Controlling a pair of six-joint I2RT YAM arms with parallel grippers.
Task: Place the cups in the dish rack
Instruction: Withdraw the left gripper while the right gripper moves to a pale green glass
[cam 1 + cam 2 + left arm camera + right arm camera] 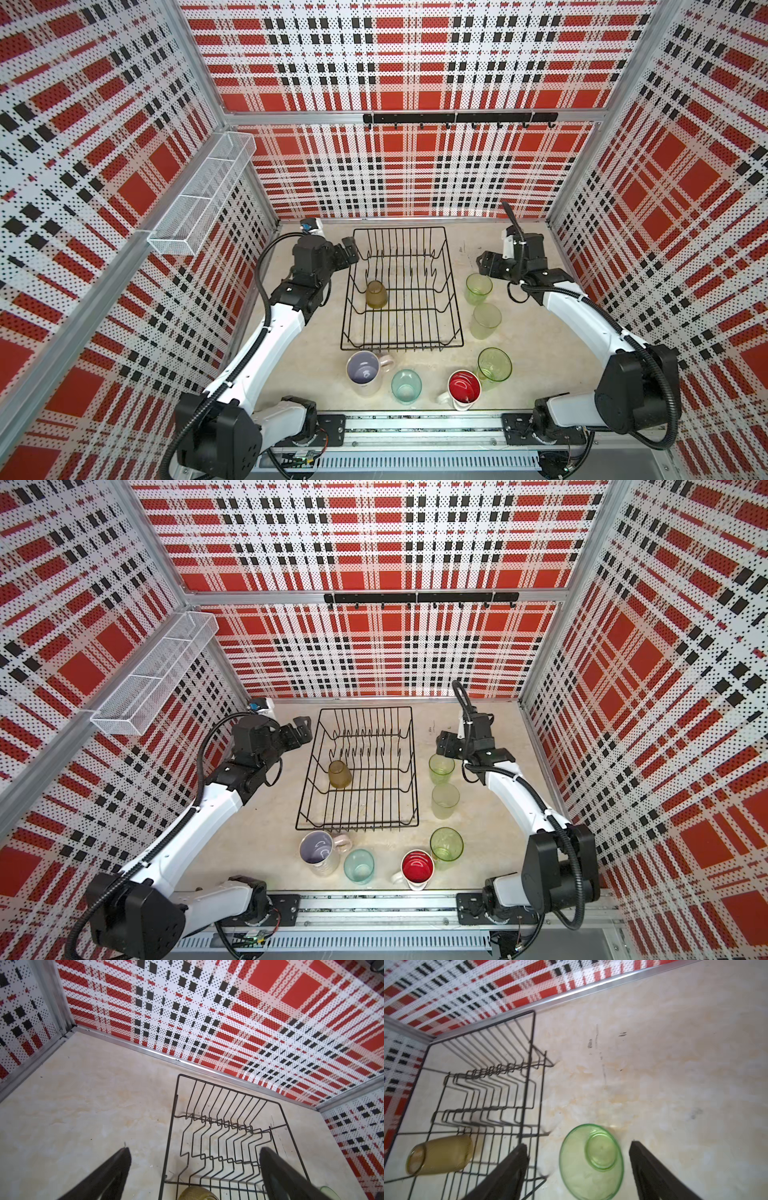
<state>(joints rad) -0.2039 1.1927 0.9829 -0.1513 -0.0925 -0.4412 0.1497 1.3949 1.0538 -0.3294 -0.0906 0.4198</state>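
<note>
The rack [399, 227] stands mid-table with its long sides running 12 to 6 in both top views. One amber cup [376, 294] is inside it, standing upside down on the wires in the rack's 8 o'clock part; the right wrist view shows it [439, 1155] there, slightly blurred. The other six cups stand upright on the table outside the rack. From the rack's centre, a green cup [478, 289] is at 3 o'clock just beside the rim and a frosted cup [485, 321] is near it at 4. A second green cup [494, 365] is between 4 and 5 and touches or overlaps the white mug [463, 390] at 5; which of the two is unclear. The teal cup [406, 386] is at 6 and the pink mug [365, 372] is at 7, its handle turned toward 3. The left gripper [351, 248] hangs over the rack's 10 o'clock corner. Its fingers [116, 1167] are spread as wide as they go, with only rack wire and table between them. The right gripper [482, 265] is between 2 and 3 o'clock, off the rack and just past the nearer green cup [591, 1161]. Its jaws are also wide apart and straddle that cup from above, with a gap on each side, so it grips nothing.
</note>
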